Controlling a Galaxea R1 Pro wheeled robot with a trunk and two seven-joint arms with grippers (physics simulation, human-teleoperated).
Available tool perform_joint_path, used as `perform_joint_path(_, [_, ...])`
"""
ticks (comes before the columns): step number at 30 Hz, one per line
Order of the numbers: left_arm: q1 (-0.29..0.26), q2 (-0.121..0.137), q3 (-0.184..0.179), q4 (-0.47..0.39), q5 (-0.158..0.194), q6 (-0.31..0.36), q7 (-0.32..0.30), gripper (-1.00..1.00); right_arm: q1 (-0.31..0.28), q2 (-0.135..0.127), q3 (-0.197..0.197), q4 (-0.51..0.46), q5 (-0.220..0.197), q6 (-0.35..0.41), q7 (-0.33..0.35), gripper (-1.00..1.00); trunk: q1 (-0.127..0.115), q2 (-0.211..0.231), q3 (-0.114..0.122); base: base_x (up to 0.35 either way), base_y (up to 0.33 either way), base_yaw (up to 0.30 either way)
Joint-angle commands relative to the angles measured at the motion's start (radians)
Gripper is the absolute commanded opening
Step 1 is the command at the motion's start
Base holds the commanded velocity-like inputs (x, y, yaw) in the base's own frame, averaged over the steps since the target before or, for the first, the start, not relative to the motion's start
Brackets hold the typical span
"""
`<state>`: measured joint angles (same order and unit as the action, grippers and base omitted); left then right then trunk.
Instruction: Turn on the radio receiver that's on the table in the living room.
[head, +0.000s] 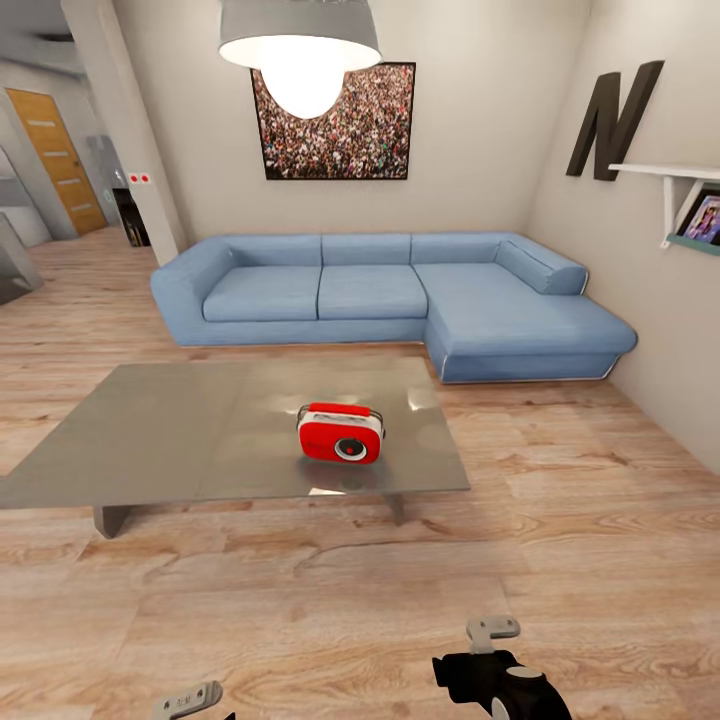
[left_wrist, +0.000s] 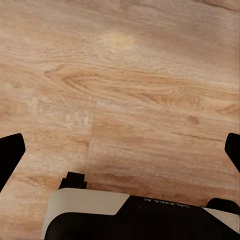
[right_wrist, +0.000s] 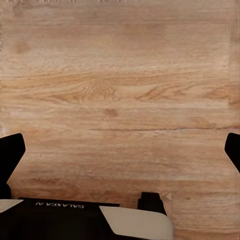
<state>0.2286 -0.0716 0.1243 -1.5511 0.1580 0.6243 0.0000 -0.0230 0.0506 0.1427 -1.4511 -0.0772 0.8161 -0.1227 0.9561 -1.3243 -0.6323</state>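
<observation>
The radio receiver (head: 340, 433) is seen upright on the table (head: 160, 430), toward the table's near right portion, with its round dial faced toward the camera and its thin handle on top. In the head view the radio is located near frame centre, slightly toward 6 o'clock. The table is set on the light wood plank floor (head: 300, 600) of the living room. The blue L-shaped sofa (head: 400, 300) is placed beyond the table, toward 12 o'clock, against the beige wall, with the crowd photo (head: 335, 125) hung above it. The grey pendant lamp (head: 300, 45) is seen at 12 o'clock, at the top edge. A dark letter N (head: 612, 118) and a white shelf (head: 665, 175) are mounted on the wall at 2 o'clock. The left gripper (left_wrist: 120, 150) and the right gripper (right_wrist: 120, 150) are held low, over bare floor, well apart from the table. In each wrist view the dark fingertips are seen at opposite frame edges, so both tools are spread wide with nothing between the fingers.
</observation>
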Motion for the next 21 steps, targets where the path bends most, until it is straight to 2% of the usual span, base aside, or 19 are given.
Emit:
perform_joint_path(1, [0.0,0.0,0.0,0.0,0.0,0.0,0.0,1.0,0.0,0.0,0.0,0.0,0.0,0.0,0.0,1.0,-0.004,0.007,0.003,0.0,0.0,0.0])
perform_joint_path(17, [0.0,-0.002,0.0,0.002,0.0,0.002,0.0,1.0,0.0,0.0,0.0,0.0,-0.001,0.0,0.0,1.0,-0.065,0.119,0.053,0.0,0.0,0.0])
perform_joint_path(21, [0.0,-0.002,0.0,0.002,0.001,0.0,0.0,1.0,0.0,0.0,0.0,0.0,-0.001,0.001,0.0,1.0,-0.065,0.119,0.053,0.0,0.0,0.0])
